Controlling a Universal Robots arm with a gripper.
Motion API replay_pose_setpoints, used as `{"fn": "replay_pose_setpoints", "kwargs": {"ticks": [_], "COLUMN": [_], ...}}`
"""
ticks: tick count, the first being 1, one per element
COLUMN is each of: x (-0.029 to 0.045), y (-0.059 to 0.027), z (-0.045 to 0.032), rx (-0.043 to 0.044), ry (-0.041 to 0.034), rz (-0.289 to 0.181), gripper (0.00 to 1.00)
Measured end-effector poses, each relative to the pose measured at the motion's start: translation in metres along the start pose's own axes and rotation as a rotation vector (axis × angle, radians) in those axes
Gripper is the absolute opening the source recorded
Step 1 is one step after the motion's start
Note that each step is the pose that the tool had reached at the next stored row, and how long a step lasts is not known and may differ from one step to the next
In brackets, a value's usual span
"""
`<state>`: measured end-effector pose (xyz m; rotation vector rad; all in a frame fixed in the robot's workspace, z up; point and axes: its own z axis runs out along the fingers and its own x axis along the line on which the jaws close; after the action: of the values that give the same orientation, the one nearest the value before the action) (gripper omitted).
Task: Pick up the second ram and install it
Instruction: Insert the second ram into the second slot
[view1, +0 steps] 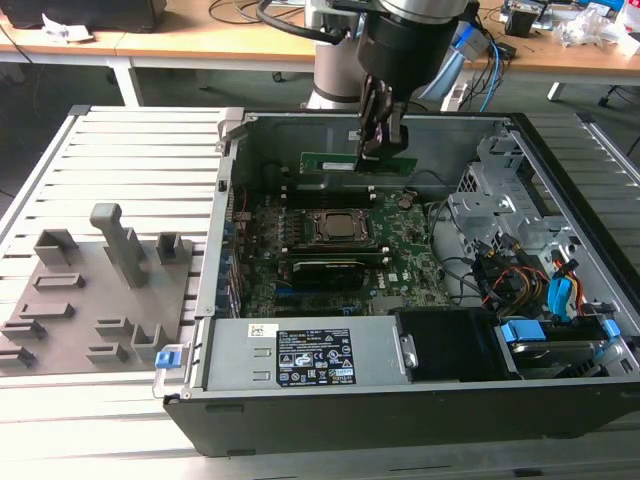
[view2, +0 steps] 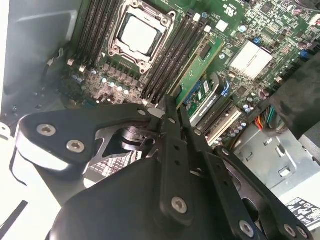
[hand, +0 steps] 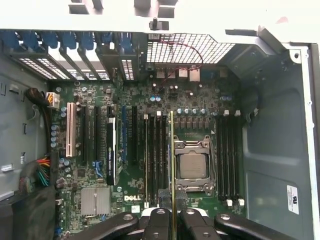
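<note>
Gripper: the gripper (view1: 384, 140) is clamped on the second ram (view1: 357, 163).
Location: held edge-on above the motherboard (hand: 130, 165) slots beside the processor socket (hand: 192, 166).
Progress: picked up; not yet seated.

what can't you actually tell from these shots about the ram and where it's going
- Whether the second ram is seated in a slot: the first wrist view shows it edge-on only, a thin line beside the CPU socket.
- The middle of its lower edge in the exterior view: the gripper covers it.
- Its label and chips: the stick is too small there.
- Slot latches in the second wrist view: the gripper hides them.
</note>
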<state>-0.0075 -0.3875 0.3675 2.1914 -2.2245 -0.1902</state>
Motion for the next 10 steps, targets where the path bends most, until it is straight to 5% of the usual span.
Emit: {"fn": "replay_pose_setpoints", "kwargs": {"ticks": [10], "x": [0.0010], "y": [-0.0012], "z": [0.0125], "rx": [0.0000], "ry": [0.0000], "rz": [0.000], "gripper": [0.14]}}
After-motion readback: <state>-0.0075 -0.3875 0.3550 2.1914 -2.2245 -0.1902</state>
